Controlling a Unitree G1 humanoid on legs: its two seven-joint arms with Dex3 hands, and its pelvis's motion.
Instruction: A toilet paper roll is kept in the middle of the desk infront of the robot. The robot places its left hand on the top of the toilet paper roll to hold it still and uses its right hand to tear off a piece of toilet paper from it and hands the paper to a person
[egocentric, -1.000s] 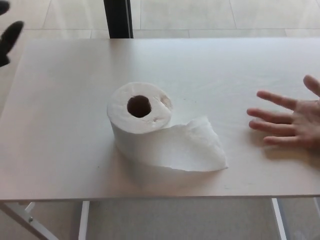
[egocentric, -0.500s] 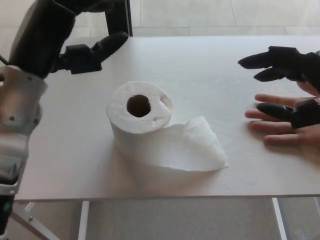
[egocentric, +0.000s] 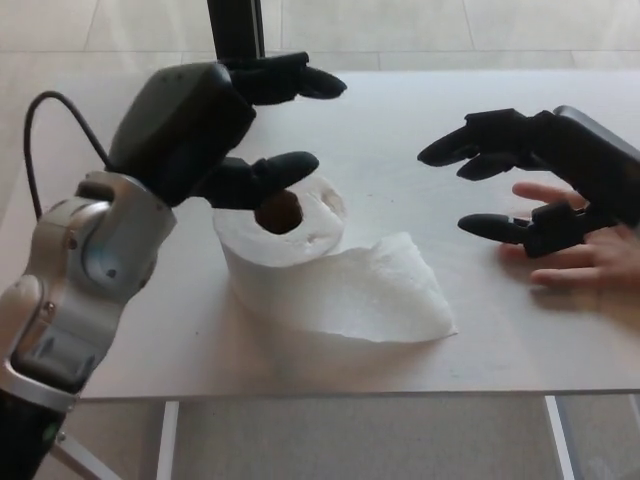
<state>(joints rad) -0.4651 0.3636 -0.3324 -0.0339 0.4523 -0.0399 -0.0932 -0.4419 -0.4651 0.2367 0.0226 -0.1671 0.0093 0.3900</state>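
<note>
Right now, from the head view, a white toilet paper roll (egocentric: 280, 235) stands upright on its end near the middle of the pale, flat desk (egocentric: 420, 110), its dark cardboard core facing up. A loose white tail of paper (egocentric: 385, 295) trails off the roll to the right and lies flat on the desk, its ragged edge toward the right. The robot's black left hand (egocentric: 225, 120) comes in from the left on a grey and silver arm, and hovers over the far left part of the roll; its fingers are spread apart and hold nothing, one finger reaching to the far right and the thumb lying just over the rim of the roll, though whether it touches the paper cannot be told. The black right hand (egocentric: 530, 175) enters from the right, well apart from the roll, with its fingers splayed and empty. Just under it, a person's bare hand (egocentric: 580, 260) rests flat on the desk at the right edge, fingers pointing left.
</note>
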